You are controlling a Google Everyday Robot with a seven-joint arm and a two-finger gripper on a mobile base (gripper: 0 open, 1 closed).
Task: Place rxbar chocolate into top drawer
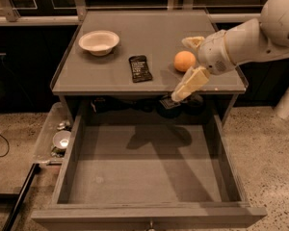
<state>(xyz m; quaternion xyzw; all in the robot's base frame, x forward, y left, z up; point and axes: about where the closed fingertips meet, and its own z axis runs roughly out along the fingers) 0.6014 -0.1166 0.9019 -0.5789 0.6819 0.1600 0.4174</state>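
The gripper (181,69) is hovering, spread wide, by the ball (184,60). The bar (140,68) is lying on the table (86,71), just left. Reaching across is risking nudging the ball into the open drawer (67,162).

We record one white arm (253,37) entering from the upper right of the camera view and reaching leftward and slightly downward. Its rounded wrist (216,57) ends in the claw (181,69), which sits right of centre in the upper half. Its two cream fingers (192,80) stand wide apart, the upper one pointing left and the lower one angled down-left.
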